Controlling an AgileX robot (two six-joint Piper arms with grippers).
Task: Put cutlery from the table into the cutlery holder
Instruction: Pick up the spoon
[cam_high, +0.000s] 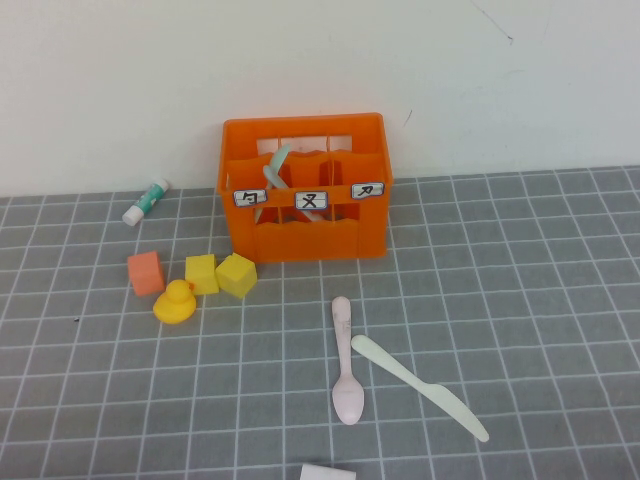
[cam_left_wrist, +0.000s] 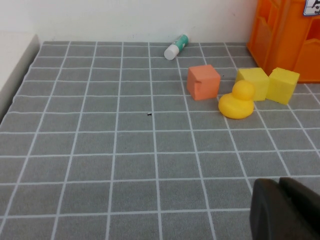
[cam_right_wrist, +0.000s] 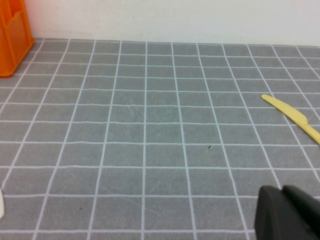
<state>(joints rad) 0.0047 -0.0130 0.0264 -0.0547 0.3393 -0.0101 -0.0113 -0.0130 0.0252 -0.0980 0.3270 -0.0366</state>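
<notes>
The orange cutlery holder (cam_high: 305, 235) stands at the back of the grey table (cam_high: 520, 300), with a mint-green spoon (cam_high: 277, 163) leaning inside it. I cannot make out the fork. The pale pink spoon (cam_high: 345, 360) and the cream-white knife (cam_high: 415, 385) lie side by side on the table in front of the holder. Neither arm shows in the high view. My left gripper (cam_left_wrist: 279, 186) is shut and empty, well above bare table to the left of the toys. My right gripper (cam_right_wrist: 281, 192) is shut and empty, well above bare table to the right of the cream-white knife (cam_right_wrist: 292, 116).
A white-and-green tube (cam_high: 147, 201) lies at the back left. A small orange cube (cam_high: 146, 272), two yellow cubes (cam_high: 201, 273) (cam_high: 237, 275) and a yellow duck (cam_high: 176, 302) sit left of the holder. A white object (cam_high: 328, 472) pokes in at the front edge.
</notes>
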